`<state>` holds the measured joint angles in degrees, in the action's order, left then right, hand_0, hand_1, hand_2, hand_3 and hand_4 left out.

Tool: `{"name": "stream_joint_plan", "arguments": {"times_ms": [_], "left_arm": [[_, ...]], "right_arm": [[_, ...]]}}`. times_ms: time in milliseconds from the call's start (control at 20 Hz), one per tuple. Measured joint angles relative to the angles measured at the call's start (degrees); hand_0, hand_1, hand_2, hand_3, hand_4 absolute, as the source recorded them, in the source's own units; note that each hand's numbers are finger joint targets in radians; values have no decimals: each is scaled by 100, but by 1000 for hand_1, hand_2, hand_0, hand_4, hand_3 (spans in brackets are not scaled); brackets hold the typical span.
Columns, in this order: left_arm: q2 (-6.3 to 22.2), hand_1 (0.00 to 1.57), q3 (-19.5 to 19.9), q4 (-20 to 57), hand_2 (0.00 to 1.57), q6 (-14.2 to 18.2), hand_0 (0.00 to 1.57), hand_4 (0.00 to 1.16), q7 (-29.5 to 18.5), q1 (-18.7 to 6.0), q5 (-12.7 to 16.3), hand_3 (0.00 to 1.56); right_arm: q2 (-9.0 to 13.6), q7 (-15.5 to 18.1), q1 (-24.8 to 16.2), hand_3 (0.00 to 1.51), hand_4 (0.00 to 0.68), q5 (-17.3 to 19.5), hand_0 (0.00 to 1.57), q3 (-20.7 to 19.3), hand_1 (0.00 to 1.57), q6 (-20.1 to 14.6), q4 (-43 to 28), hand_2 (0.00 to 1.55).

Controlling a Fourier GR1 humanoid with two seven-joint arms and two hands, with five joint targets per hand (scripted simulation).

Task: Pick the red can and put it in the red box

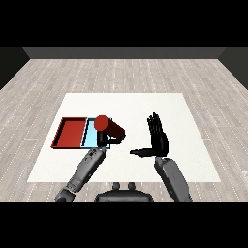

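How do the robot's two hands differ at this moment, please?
The left robot hand is curled round the red can above the light blue tray; the right robot hand holds nothing. The left is mostly hidden behind the can; the right shows plainly, fingers straight, thumb out. Both are black on grey forearms.

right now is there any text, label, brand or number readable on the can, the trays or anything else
None can be read.
red can: plain red, no label shows.
red tray and light blue tray: no markings.
table: bare white, no writing.
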<state>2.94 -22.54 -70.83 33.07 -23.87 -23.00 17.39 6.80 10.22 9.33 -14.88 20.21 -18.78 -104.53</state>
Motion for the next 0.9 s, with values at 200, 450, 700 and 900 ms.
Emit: {"name": "stream_joint_plan", "arguments": {"times_ms": [200,450,700,900], "left_arm": [[419,1571,398,-232,1571,-124,1571,1127,171,55,-7,1482],[1072,1571,848,-383,1571,-191,1571,1112,570,49,-86,1491],[1837,1571,1178,-127,1536,-258,1571,1122,928,113,-329,1468],[2318,1571,1360,725,1562,-457,1571,1081,1207,-11,-505,1505]], "right_arm": [[160,87,-445,0,0,-30,0,-189,0,121,-320,0],[472,167,-920,0,0,-344,0,-698,0,445,-435,0],[602,342,-1364,0,0,-548,0,-1015,0,682,-377,0],[612,402,-1362,0,0,-655,0,-1152,0,824,-143,0]]}}
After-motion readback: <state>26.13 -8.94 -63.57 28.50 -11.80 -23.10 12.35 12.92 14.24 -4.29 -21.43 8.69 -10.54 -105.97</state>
